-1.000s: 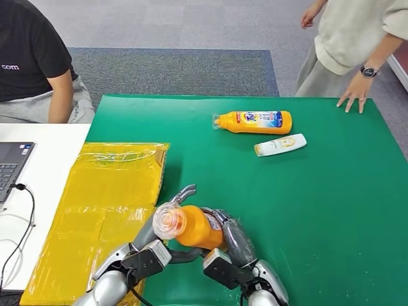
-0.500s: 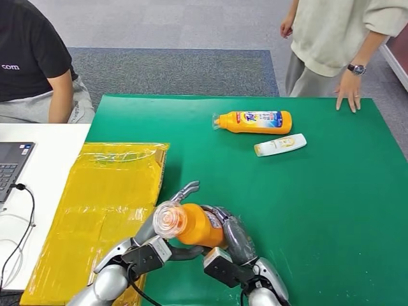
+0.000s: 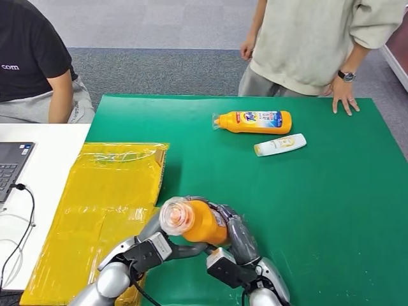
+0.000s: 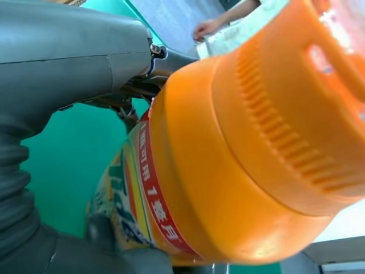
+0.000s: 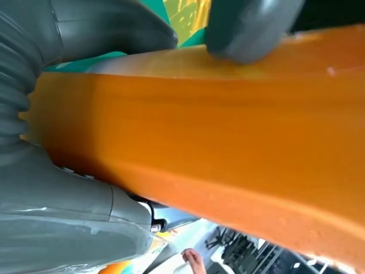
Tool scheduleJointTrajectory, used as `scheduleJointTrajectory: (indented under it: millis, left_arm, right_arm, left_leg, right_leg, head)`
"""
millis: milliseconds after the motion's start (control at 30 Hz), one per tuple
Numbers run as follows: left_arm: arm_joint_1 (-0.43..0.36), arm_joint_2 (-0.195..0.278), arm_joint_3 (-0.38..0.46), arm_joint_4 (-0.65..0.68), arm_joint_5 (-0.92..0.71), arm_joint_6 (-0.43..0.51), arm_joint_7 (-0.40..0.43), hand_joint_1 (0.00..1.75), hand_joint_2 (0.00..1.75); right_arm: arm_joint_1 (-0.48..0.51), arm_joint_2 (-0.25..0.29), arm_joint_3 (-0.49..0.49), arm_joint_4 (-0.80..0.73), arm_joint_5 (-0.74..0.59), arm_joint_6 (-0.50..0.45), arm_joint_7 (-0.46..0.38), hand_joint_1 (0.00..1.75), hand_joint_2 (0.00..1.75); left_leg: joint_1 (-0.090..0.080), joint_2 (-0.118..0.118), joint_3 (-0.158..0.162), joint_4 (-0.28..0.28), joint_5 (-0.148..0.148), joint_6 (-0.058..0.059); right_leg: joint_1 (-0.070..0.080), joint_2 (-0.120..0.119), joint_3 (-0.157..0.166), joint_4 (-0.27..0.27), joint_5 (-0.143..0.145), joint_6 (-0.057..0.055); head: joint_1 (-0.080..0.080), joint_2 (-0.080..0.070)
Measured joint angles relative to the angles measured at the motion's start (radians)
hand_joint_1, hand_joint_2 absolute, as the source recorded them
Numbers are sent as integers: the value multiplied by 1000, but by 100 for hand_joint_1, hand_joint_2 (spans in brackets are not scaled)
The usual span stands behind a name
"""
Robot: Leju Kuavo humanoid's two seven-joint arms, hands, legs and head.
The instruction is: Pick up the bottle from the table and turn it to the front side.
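An orange bottle (image 3: 199, 223) with a clear cap (image 3: 173, 217) is lifted just above the green table (image 3: 312, 210) near its front edge, lying roughly level with the cap pointing left. My left hand (image 3: 156, 245) holds it at the cap end, with fingers passing under the neck. My right hand (image 3: 238, 237) grips the body from the right. In the left wrist view the bottle (image 4: 241, 171) shows its ribbed shoulder and printed label beside the grey thumb (image 4: 64, 63). The right wrist view has the plain orange bottle (image 5: 215, 131) wall pressed by a dark fingertip (image 5: 250, 28).
A second orange bottle (image 3: 252, 121) and a white tube (image 3: 280, 145) lie at the far middle of the table. A yellow-taped box covers the left edge, with a laptop (image 3: 12, 162) beyond it. One person (image 3: 312, 44) leans a hand (image 3: 344, 95) on the far edge; another person (image 3: 34, 64) sits at left.
The bottle has risen slightly and shifted right. My left hand's outstretched finger has closed in against the bottle. The standing person has moved left along the far edge.
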Motion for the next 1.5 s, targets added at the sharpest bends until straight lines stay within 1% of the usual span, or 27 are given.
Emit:
scheduleJointTrajectory:
  millis: [67,167,200,300,333,433,533,800,1133,1267,1333,1500]
  left_arm:
    - [-4,0,4,4,10,1,-11,175,175]
    - [-5,1,10,6,15,7,-26,175,175]
    - [-5,1,11,6,16,9,-31,175,175]
    - [-5,3,13,6,15,16,-43,175,175]
    - [-4,4,13,6,15,20,-46,175,175]
    - [-2,5,20,6,13,35,-51,175,175]
    - [-2,7,33,6,7,53,-55,175,175]
    - [5,11,49,2,-31,93,-64,175,175]
    - [29,39,59,-47,-77,115,-57,175,175]
    - [45,65,70,-76,-115,119,-37,175,175]
    - [53,84,78,-93,-125,106,-22,175,175]
    - [88,153,114,-141,-142,48,8,175,175]
  right_arm:
    - [-6,0,0,0,-5,9,-1,143,175]
    - [-10,0,1,0,-14,19,-2,131,175]
    - [-10,0,1,0,-16,21,-2,118,175]
    - [-11,0,3,0,-19,25,-4,49,175]
    - [-11,0,3,0,-20,25,-5,33,175]
    - [-11,0,9,0,-25,27,-6,13,175]
    - [-10,0,16,0,-30,27,-7,0,175]
    - [-8,0,20,0,-49,29,-6,0,175]
    - [-1,0,21,1,-55,32,0,0,175]
    - [8,0,21,4,-56,31,2,0,175]
    - [13,0,21,6,-56,29,2,0,175]
    - [25,0,21,9,-51,26,2,0,175]
  left_leg:
    - [0,0,0,0,0,0]
    - [0,0,0,0,0,0]
    - [0,0,0,0,0,0]
    - [0,0,0,0,0,0]
    - [0,0,0,0,0,0]
    - [0,0,0,0,0,0]
    - [0,0,0,0,0,0]
    - [0,0,-1,0,1,0]
    - [0,0,-1,0,1,0]
    - [0,0,-1,0,1,0]
    - [0,0,-1,0,1,0]
    - [0,0,-1,0,1,0]
  right_leg:
    - [0,0,0,0,0,0]
    - [0,0,0,0,0,0]
    - [0,0,0,0,0,0]
    - [0,0,0,0,0,0]
    - [0,0,0,0,0,0]
    - [0,0,0,0,0,0]
    - [0,0,0,0,0,0]
    - [0,0,0,0,0,0]
    - [0,0,0,0,0,0]
    - [0,0,0,0,0,0]
    - [0,0,0,0,0,0]
    - [0,0,-1,1,0,0]
  head:
    - [0,0]
    - [0,0]
    - [0,0]
    - [0,0]
    - [0,0]
    - [0,0]
    - [0,0]
    - [0,0]
    - [0,0]
    - [0,0]
    - [0,0]
    - [0,0]
